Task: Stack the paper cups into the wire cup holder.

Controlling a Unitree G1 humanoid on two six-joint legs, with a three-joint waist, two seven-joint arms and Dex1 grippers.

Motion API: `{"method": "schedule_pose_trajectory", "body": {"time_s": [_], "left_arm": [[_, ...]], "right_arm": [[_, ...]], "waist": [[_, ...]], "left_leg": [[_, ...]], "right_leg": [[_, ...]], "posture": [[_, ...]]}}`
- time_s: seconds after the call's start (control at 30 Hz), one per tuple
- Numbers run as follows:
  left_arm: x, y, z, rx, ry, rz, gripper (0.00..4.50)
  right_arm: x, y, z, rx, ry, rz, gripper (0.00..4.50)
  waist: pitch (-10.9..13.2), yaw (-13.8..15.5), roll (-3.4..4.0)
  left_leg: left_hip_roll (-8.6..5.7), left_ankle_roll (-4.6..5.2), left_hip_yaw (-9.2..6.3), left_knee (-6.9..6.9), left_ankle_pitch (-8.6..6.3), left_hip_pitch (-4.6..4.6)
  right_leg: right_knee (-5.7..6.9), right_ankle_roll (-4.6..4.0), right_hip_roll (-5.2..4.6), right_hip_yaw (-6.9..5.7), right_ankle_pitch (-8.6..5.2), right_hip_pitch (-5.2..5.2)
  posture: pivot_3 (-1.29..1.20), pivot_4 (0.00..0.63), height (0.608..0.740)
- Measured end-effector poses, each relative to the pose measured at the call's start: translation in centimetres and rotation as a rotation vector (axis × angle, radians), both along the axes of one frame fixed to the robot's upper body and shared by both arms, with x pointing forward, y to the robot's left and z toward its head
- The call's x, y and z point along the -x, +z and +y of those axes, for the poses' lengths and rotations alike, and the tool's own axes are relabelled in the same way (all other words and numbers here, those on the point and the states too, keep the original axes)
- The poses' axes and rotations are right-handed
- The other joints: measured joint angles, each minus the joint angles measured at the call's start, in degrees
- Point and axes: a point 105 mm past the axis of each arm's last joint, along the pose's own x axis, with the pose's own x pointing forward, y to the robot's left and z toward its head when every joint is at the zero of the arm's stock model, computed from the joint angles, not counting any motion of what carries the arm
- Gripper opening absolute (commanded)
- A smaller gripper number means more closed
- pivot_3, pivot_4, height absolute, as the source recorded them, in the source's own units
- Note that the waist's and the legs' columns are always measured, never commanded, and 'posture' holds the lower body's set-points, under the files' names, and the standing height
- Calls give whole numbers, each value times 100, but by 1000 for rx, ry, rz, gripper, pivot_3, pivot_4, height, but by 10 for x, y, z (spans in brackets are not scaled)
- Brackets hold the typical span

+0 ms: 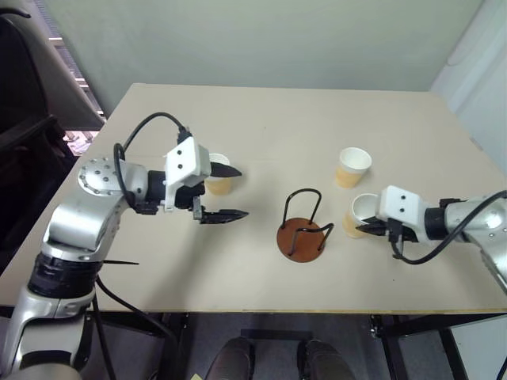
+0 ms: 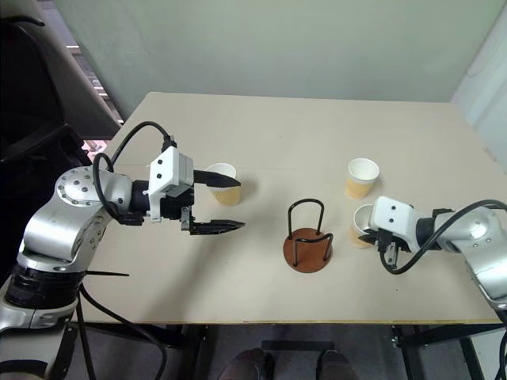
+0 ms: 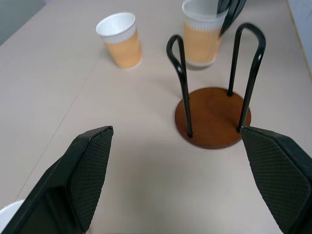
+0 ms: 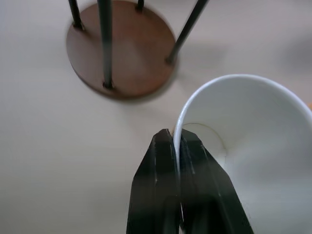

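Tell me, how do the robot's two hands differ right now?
The left hand is open and empty, above the table, beside one paper cup. The right hand is shut, pinching the rim of another cup near the wire holder. Both have two black fingers.

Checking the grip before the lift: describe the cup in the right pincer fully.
The paper cup is tapered, tan-orange outside, white inside with a rolled white rim, and looks empty. It stands upright on the table, just right of the wire cup holder. The right pincer is shut on its rim wall, one finger inside, one outside.
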Motion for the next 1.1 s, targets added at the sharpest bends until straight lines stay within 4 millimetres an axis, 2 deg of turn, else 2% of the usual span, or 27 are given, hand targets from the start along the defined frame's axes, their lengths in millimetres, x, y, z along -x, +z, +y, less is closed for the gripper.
{"method": "schedule_pose_trajectory", "body": {"time_s": [0.13,0.17,0.23,0.27,0.37,0.53,0.73,0.93,1.1], "left_arm": [[-5,2,10,-19,19,-13,4500],[-6,2,11,-24,23,-15,4500],[-7,0,12,-31,23,-17,4500],[-7,0,11,-32,19,-18,4500],[-7,-2,9,-33,10,-17,4500],[-5,-3,8,-33,7,-17,4500],[-2,-10,9,-43,14,7,4500],[2,-10,9,-41,22,2,4500],[4,-10,14,-39,43,5,4500]], "right_arm": [[14,94,12,-103,98,-194,10],[20,109,19,-134,137,-222,10],[32,121,37,-190,232,-215,10],[39,120,48,-208,290,-192,10],[46,103,62,-191,345,-110,10],[34,66,67,-145,304,-25,10],[31,61,67,-115,306,-30,10],[31,56,69,-95,335,-14,2008],[15,66,54,-90,292,-41,3737]], "waist": [[-2,-3,-4],[-4,-6,-10],[-4,-10,-10],[-3,-14,-9],[-2,-4,-11],[-1,-5,-9],[-1,-11,-9],[-1,-10,-9],[-1,-9,-9]], "left_leg": [[6,-20,-5,-29,13,-7],[15,-27,-8,-28,12,-5],[17,-32,-9,-32,15,-5],[17,-35,-9,-35,17,-7],[19,-36,-11,-34,24,-14],[19,-33,-11,-27,24,-17],[23,-34,-10,-30,24,-16],[23,-34,-10,-29,24,-16],[22,-34,-10,-29,24,-16]], "right_leg": [[0,-21,8,-2,-2,-20],[1,-28,14,-4,-6,-20],[1,-33,18,-7,-10,-23],[2,-34,18,-6,-10,-28],[0,-34,18,-10,-12,-30],[3,-33,16,-9,-11,-33],[8,-35,16,-10,-11,-35],[9,-36,16,-10,-10,-35],[10,-40,16,-11,-8,-36]], "posture": [[0,150,740],[0,150,740],[0,150,740],[0,150,740],[0,150,740],[0,150,740],[0,150,740],[0,150,740],[0,150,740]]}}
